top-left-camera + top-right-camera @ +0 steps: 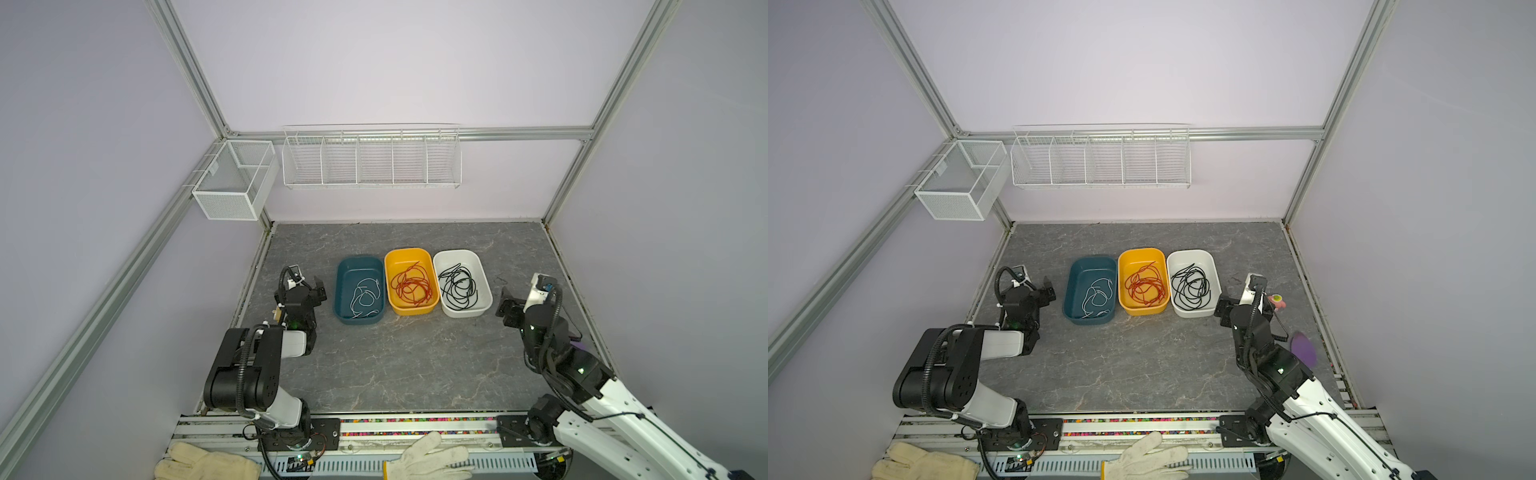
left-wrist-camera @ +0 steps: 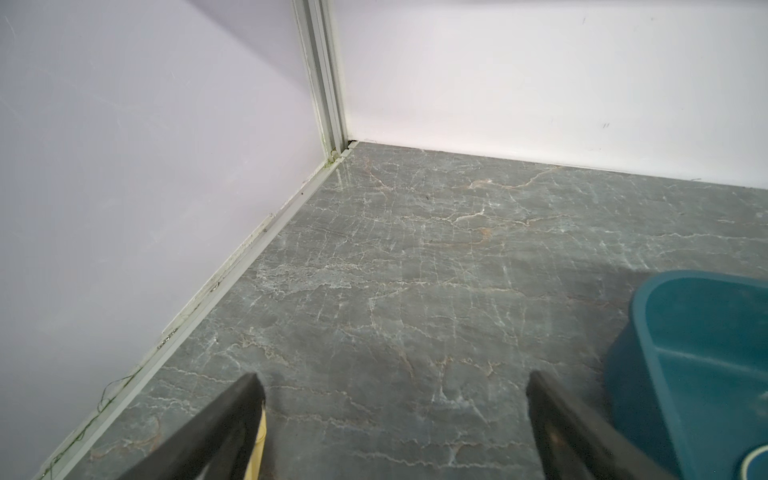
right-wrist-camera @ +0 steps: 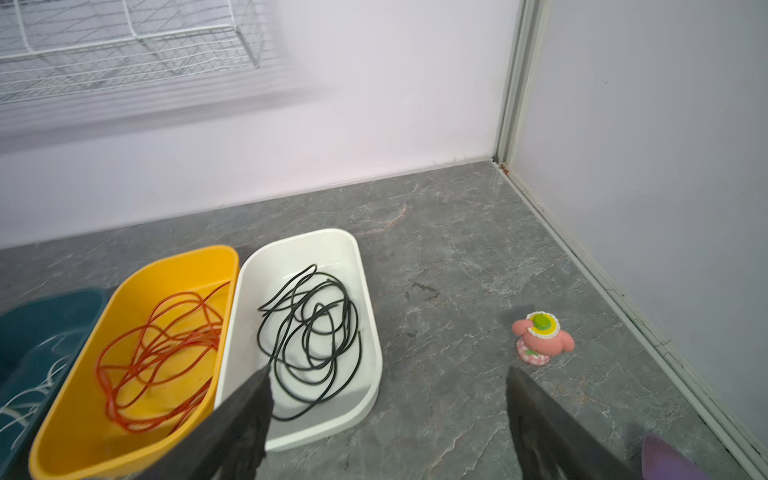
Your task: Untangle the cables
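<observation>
Grey marbled counter [image 1: 415, 365] with three oblong bins side by side in its middle, long axes all running from the near edge toward the back wall [image 1: 415, 199]. Teal bin [image 1: 360, 258] on the left, with the white cable [image 1: 365, 297] inside, lying in a few loose loops mostly in the near half. Yellow bin [image 1: 409, 251] in the middle, just beside the white bin [image 1: 457, 252] on the right. Red-orange cable [image 1: 413, 286] in the yellow one, a loose coil stretched along the length of the bin. Black cable [image 1: 457, 287] in the white one, also coiled and longer along the bin, with one free end pointing to the back wall. Each colour apart from the others, inside its own rim.

Left end effector [image 2: 395, 378] wide apart and holding nothing, over bare counter just beside the teal bin. Right end effector [image 3: 388, 372] also spread wide, with nothing gripped, near the white bin. Pink toy [image 3: 540, 338] on the counter to the right, well apart from the bins.
</observation>
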